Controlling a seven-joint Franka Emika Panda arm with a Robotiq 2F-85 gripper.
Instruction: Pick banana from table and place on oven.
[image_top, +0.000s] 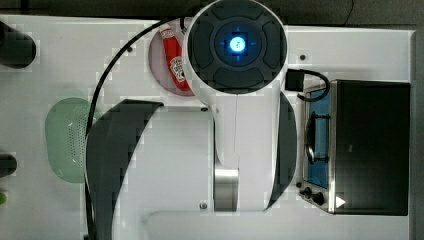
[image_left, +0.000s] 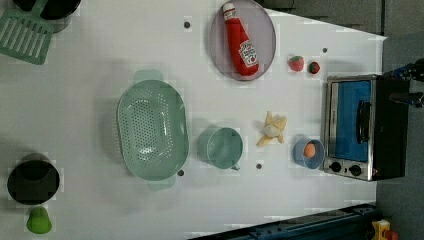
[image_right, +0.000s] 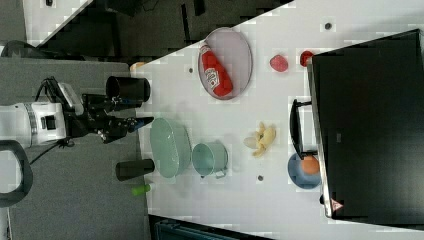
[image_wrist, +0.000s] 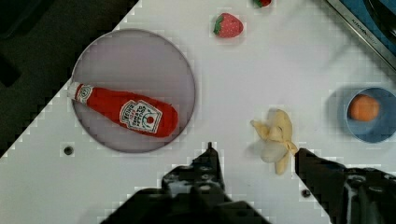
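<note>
- Banana (image_left: 272, 129), peeled, lies on table (image_left: 90, 100) between mint cup (image_left: 221, 147) and oven (image_left: 362, 127), just beside blue bowl (image_left: 308, 153).
- Best approach: descend straight over it, straddle its narrow middle, avoid bowl.
- End effector (image_wrist: 254, 156) high above the table, fingers apart, holding nothing.

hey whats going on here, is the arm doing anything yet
Not much yet. The robot arm's gripper hangs above the table with its fingers open and nothing held. The banana, half peeled, lies on the table between a teal cup and the oven, next to a blue bowl holding an orange ball. Nothing sits on the oven's black top.
</note>
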